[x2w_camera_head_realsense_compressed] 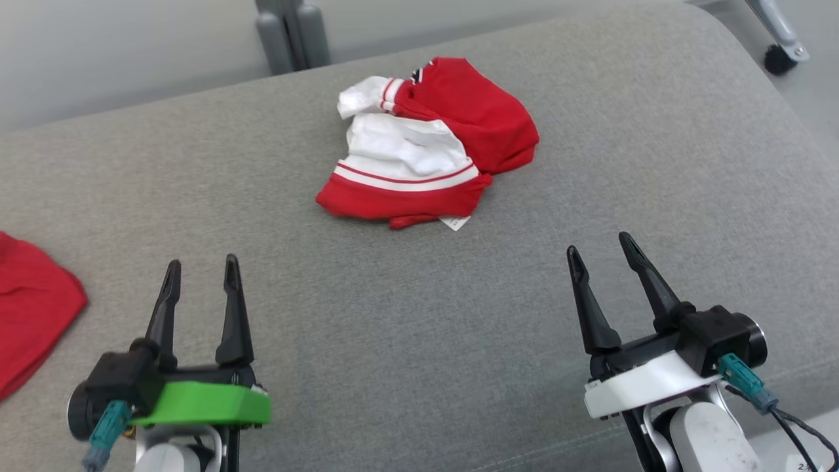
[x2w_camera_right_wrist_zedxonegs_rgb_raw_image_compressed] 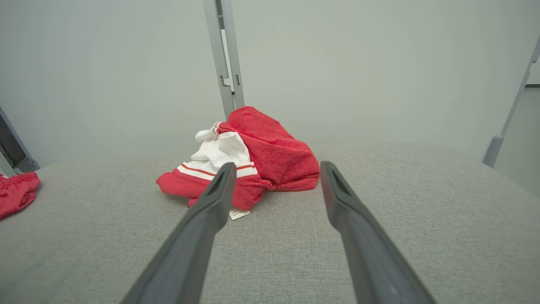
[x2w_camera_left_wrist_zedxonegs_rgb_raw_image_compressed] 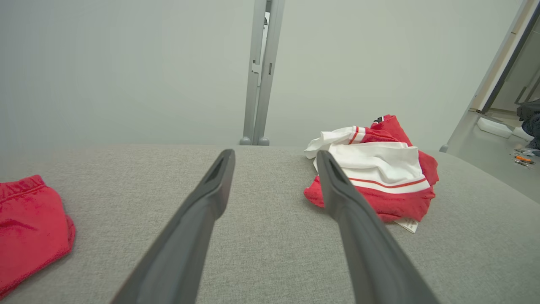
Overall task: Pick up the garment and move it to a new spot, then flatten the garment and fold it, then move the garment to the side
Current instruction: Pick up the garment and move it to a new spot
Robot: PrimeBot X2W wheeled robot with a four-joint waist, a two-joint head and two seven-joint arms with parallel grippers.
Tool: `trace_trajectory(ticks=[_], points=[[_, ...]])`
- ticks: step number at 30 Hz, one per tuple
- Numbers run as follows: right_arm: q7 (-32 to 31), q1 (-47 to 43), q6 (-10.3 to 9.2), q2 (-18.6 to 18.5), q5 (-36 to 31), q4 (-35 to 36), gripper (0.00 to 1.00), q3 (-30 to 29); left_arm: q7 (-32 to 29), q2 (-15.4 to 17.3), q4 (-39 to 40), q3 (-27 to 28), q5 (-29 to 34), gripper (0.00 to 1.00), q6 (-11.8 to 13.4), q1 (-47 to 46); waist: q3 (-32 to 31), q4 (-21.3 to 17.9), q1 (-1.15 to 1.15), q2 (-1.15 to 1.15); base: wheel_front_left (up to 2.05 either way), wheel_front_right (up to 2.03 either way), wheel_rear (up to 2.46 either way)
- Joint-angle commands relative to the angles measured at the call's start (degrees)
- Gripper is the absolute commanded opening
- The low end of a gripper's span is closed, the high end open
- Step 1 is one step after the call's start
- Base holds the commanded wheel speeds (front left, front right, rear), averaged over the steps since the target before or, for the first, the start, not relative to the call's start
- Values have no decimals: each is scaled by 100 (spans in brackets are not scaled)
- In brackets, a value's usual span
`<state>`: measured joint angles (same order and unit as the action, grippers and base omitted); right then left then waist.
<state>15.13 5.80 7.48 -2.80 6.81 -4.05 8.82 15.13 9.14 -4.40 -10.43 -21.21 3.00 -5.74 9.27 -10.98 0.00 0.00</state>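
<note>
Red-and-white garment (x2w_camera_head_realsense_compressed: 429,141) lies crumpled toward the far middle of the grey cushioned surface (x2w_camera_head_realsense_compressed: 419,367), well apart from both grippers. Left gripper (x2w_camera_head_realsense_compressed: 202,262) and right gripper (x2w_camera_head_realsense_compressed: 598,244) hang nearer the robot, fingers spread wide, holding nothing. Risks: a pinch on the bunched heap may catch several layers, or only the small label (x2w_camera_head_realsense_compressed: 456,223), so the cloth lifts tangled or slips free. A second red cloth (x2w_camera_head_realsense_compressed: 33,308), possibly another garment, could be mistaken for the target.
</note>
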Motion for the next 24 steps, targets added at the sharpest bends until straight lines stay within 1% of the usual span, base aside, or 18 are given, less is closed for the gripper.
trace_trajectory(ticks=[1,2,4,6,8,10,11,14,18,24], points=[[3,-134,3,-17,-29,-27,100,-15,3,-182,159,223,136,100,-93,319,-703,708,0,0,0,0,0],[3,-178,3,-17,-32,-45,100,-24,3,-271,308,410,311,100,-160,486,-733,744,0,0,0,0,0],[3,-283,3,-16,-38,-78,100,-40,3,-452,532,700,455,100,-280,783,-798,807,0,0,0,0,0],[3,-396,3,-16,-54,-117,100,-20,3,-555,706,900,692,100,-360,1081,-863,848,0,0,0,0,0],[3,-510,3,-15,-51,-147,100,10,3,-597,876,1051,874,100,-385,1316,-924,879,0,0,0,0,0],[3,-630,3,-16,-37,-163,100,42,3,-621,939,1089,908,100,-409,1549,-975,901,0,0,0,0,0],[3,-681,3,-16,-38,-168,100,44,3,-622,946,1081,863,100,-382,1626,-990,917,0,0,0,0,0],[3,-801,3,-15,-29,-199,100,24,4,-623,838,1007,798,100,-381,1822,-1031,965,0,0,0,0,0],[3,-845,3,-15,-8,-224,100,31,4,-624,655,957,774,100,-389,1891,-1043,1000,0,0,0,0,0],[3,-768,3,-16,8,-239,100,111,4,-624,515,904,975,100,-431,1819,-1042,1019,0,0,0,0,0]])
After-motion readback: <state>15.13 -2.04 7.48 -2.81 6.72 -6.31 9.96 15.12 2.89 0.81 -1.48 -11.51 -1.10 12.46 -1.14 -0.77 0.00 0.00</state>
